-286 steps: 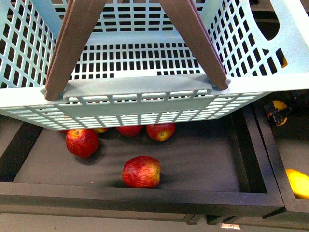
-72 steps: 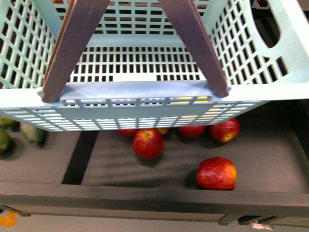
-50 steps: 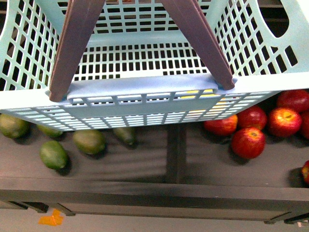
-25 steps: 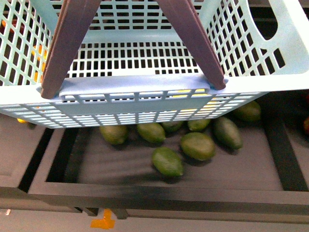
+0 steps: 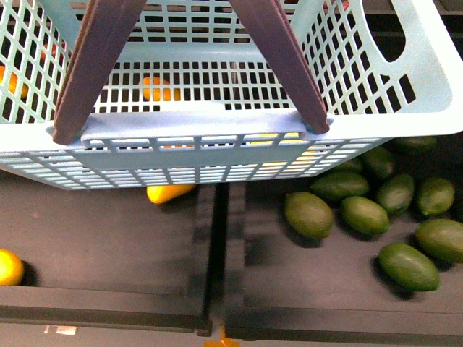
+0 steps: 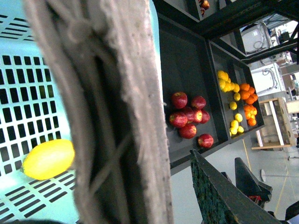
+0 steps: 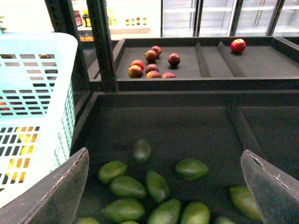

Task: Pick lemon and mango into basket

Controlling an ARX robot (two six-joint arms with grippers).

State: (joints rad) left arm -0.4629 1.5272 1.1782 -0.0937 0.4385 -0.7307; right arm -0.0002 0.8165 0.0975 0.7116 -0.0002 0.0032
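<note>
The mint-green basket [image 5: 217,137] fills the top of the front view, hanging by its brown handles [image 5: 94,65]. My left gripper [image 6: 154,196] is shut on a handle [image 6: 107,116], which blocks most of the left wrist view. A yellow oval fruit [image 6: 49,158] lies on the basket floor. Below the basket, a yellow fruit [image 5: 170,193] pokes out in the left bin and another [image 5: 7,266] shows at the left edge. I cannot tell whether they are lemons or mangoes. My right gripper [image 7: 163,186] is open and empty above green mangoes [image 7: 126,186], beside the basket wall [image 7: 32,116].
Green mangoes [image 5: 311,215] fill the right bin. A black divider [image 5: 213,253] splits the two bins, with a black front rail [image 5: 101,314]. Farther bins hold red apples [image 6: 187,119], small yellow fruit [image 6: 236,116] and oranges [image 6: 247,93]. A back shelf holds more apples [image 7: 149,65].
The view has slid sideways along the shelf: the apple bin passed out to the right, then the green mangoes came in, and now a bin with yellow fruit shows at left. The basket stays held.
</note>
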